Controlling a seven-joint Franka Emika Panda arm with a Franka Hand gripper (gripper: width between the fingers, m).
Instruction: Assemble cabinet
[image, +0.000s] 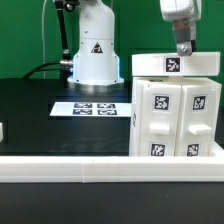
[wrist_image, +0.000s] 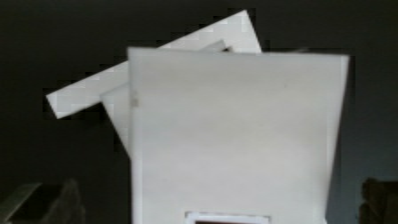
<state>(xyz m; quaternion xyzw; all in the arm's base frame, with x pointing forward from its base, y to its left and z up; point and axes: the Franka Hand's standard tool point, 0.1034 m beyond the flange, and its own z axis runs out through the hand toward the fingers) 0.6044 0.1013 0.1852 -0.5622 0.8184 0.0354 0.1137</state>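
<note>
The cabinet (image: 175, 115) is a large white box with black-and-white tags, standing at the exterior view's right on the black table. A white top panel (image: 178, 65) with a tag lies across its top. My gripper (image: 183, 46) hangs straight down just above this panel, near its tag. In the wrist view the panel (wrist_image: 231, 130) fills the middle, and a second white piece (wrist_image: 169, 70) juts out at an angle behind it. My gripper (wrist_image: 205, 200) is open, with a dark finger (wrist_image: 45, 200) on either side of the panel and a gap on both sides.
The marker board (image: 92, 108) lies flat mid-table. The white robot base (image: 93, 55) stands behind it. A white rail (image: 60, 165) runs along the table's front edge. A small white piece (image: 2, 130) shows at the exterior view's left edge.
</note>
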